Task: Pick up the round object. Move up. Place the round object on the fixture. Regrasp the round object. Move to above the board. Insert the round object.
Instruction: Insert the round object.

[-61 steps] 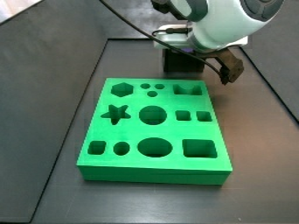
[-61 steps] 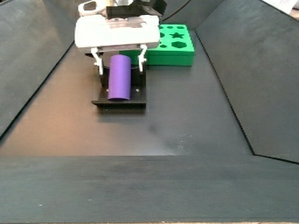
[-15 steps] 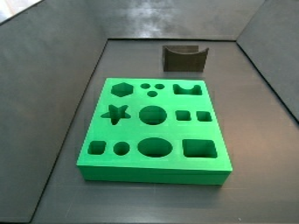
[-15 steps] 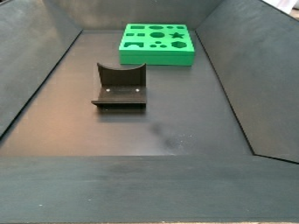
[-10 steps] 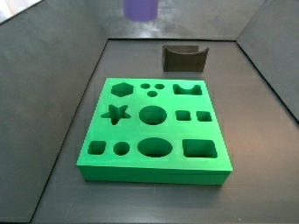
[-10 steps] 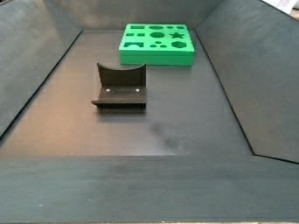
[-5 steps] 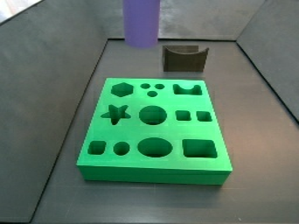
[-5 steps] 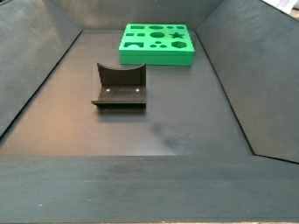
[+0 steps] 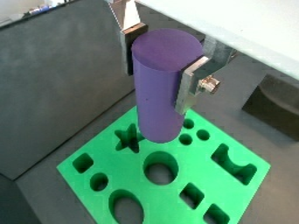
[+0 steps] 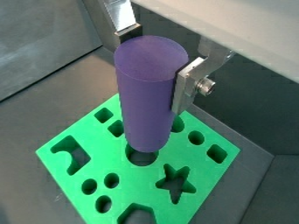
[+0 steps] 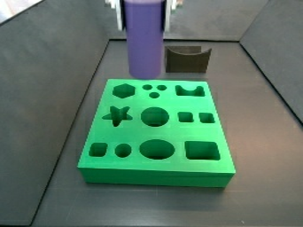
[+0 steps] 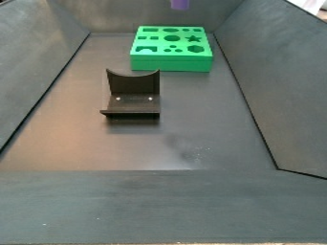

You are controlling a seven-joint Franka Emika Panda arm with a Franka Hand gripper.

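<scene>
Above the green board (image 9: pixel 222 188), my gripper (image 9: pixel 162 54) is clamped on the upright purple peg (image 9: pixel 160 83); the dark fixture (image 11: pixel 187 58) stands clear behind the board.

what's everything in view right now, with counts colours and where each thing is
round object: 1, purple cylinder, upright, clamped between the gripper fingers, hanging in the air above the board; only its lower end shows at the top edge in a side view
board: 1, bright green slab with many cut-out holes (star, hexagon, circles, squares), flat on the dark floor, all holes empty
fixture: 1, dark notched bracket on a base plate, on the floor apart from the board, nothing on it
bin floor and walls: 1, dark grey, around everything
gripper: 1, silver finger plates with dark pads, shut on the round object's upper part, above the board
</scene>
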